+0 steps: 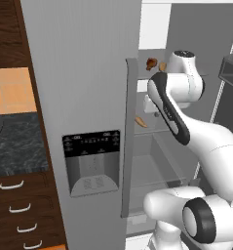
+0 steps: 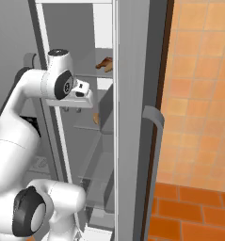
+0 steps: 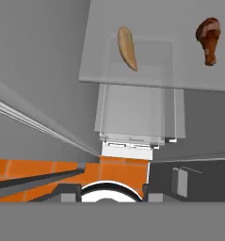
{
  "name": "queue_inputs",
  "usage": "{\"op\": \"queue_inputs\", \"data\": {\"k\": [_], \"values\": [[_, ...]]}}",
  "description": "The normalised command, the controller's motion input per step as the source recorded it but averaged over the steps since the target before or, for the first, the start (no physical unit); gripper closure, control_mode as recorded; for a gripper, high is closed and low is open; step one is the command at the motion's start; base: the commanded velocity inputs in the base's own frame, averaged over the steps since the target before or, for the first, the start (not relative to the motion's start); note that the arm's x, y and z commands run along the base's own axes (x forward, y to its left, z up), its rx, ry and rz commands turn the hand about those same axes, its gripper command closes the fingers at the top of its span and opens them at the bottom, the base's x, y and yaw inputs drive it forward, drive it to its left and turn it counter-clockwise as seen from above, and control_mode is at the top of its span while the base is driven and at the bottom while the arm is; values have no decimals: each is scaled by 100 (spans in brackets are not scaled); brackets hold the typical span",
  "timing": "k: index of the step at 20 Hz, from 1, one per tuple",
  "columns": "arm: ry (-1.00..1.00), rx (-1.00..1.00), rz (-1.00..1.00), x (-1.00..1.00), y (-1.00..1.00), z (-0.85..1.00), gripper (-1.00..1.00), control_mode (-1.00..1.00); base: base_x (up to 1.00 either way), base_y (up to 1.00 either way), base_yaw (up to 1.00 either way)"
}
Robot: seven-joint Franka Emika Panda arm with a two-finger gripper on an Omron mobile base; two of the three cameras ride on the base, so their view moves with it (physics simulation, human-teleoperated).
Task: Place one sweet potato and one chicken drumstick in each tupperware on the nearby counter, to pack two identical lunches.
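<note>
Inside the open fridge my gripper [image 3: 112, 188] points down at a glass shelf [image 3: 151, 75]. A tan sweet potato [image 3: 127, 48] lies on that shelf, and a red-brown chicken drumstick [image 3: 209, 40] lies to its right. The fingers stand apart with nothing between them, well short of both. From the left base, a drumstick [image 1: 151, 62] and a sweet potato [image 1: 162, 66] rest on the upper shelf, and another sweet potato [image 1: 140, 122] on the shelf below. My hand [image 2: 80, 100] hovers between these two shelves. The tupperware is out of view.
The grey fridge door [image 1: 88, 122] with its dispenser panel stands shut at left. The other door [image 2: 132, 117], with a curved handle, stands at right. The dark counter [image 1: 15, 146] over wood drawers lies far left. Clear drawers fill the fridge's lower part.
</note>
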Motion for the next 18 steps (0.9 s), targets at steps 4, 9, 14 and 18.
{"op": "queue_inputs", "data": {"k": [4, 9, 14, 18], "values": [[20, -4, 0, -2, -2, -32, -100, -100, 0, 0, 0], [14, -3, 3, 31, -23, -51, -100, -100, 0, 0, 0], [-2, 0, 25, 100, -7, -79, -100, -100, 0, 0, 0], [0, 0, 29, 99, -9, -66, -100, -100, 0, 0, 0]]}}
